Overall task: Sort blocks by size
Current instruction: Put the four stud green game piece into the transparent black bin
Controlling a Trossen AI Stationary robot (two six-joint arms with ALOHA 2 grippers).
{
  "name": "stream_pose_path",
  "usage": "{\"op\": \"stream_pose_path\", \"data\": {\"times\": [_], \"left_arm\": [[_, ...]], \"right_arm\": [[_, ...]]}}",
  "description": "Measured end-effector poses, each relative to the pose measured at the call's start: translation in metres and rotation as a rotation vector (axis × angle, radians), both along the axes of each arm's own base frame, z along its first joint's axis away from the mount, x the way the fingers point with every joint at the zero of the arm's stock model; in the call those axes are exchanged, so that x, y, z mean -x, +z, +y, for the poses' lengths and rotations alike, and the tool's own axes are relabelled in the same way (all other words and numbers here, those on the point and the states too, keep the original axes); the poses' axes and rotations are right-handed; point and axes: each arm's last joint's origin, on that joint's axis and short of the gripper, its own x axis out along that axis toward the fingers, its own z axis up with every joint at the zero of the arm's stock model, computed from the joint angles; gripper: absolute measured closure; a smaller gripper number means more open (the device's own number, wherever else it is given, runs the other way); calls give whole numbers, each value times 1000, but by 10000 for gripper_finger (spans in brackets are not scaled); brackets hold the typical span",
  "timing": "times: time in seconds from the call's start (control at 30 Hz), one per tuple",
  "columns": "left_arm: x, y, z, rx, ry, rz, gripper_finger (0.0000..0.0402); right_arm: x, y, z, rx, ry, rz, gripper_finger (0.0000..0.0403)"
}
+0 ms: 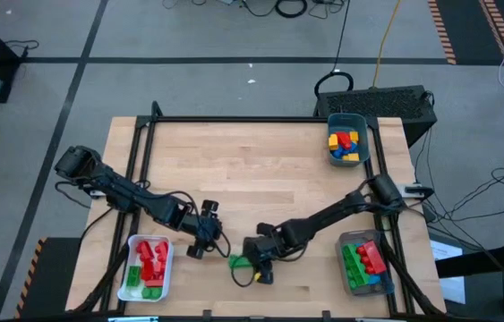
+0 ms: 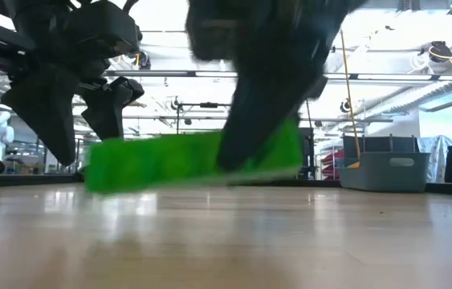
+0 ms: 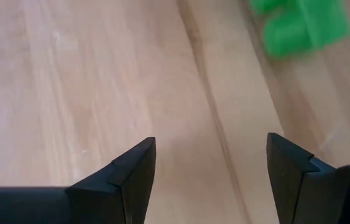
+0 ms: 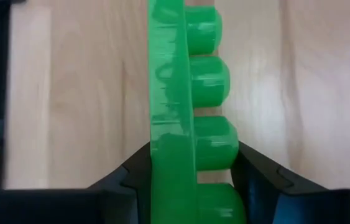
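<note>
My right gripper is shut on a long green studded bar, low over the near middle of the table; the low view shows the bar level, and I cannot tell whether it touches the wood. My left gripper is open and empty just left of it, over bare wood. One end of the green bar shows beyond its fingers. Other blocks lie in three bins. My right gripper pinches the green bar near one end between its two fingers, one finger on the flat underside and the other on the stud tops. The bar runs on forward past the fingertips, on its side, toward my left gripper.
A white bin at the near left holds red and green blocks. A clear bin at the near right holds green, red and blue ones. A teal bin at the far right holds blue, yellow and red ones. The middle of the table is bare wood.
</note>
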Motion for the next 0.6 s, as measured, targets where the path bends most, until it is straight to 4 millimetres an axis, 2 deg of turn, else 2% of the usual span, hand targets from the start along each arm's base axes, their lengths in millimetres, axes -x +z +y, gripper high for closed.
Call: {"op": "stream_pose_path", "data": {"times": [0.17,0.4,0.6], "left_arm": [[-2,1,0,-20,47,-34,183],[-4,2,1,-23,91,-65,183],[-4,3,1,-20,118,-73,183]], "right_arm": [[29,32,13,59,-104,56,252],[85,71,39,105,-355,120,252],[135,95,59,101,-582,122,247]]}}
